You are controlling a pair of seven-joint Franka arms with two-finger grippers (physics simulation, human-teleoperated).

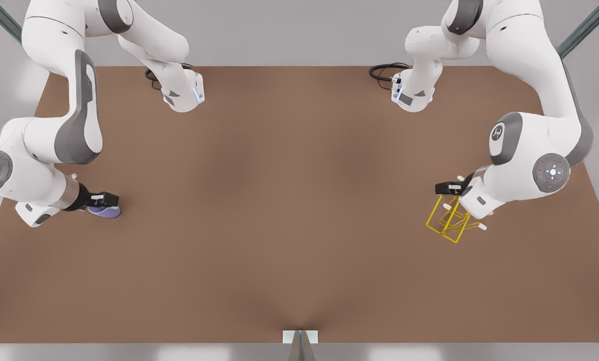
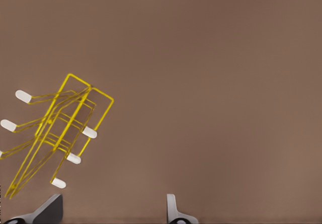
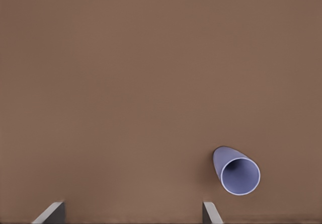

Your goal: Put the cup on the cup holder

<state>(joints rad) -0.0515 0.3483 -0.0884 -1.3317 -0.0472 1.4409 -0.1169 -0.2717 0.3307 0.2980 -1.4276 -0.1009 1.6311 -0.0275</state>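
Right gripper (image 3: 133,214) spread above table | cup (image 3: 236,171) standing just beside | left gripper (image 2: 113,211) spread near cup holder (image 2: 60,138)

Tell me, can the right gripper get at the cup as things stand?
Probably yes. The right gripper hangs open just over the cup, which stands upright on bare table; it sits slightly off the finger line, needing a small shift.

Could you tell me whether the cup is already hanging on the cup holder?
No, the cup stands upright on the table, with no cup holder near it.
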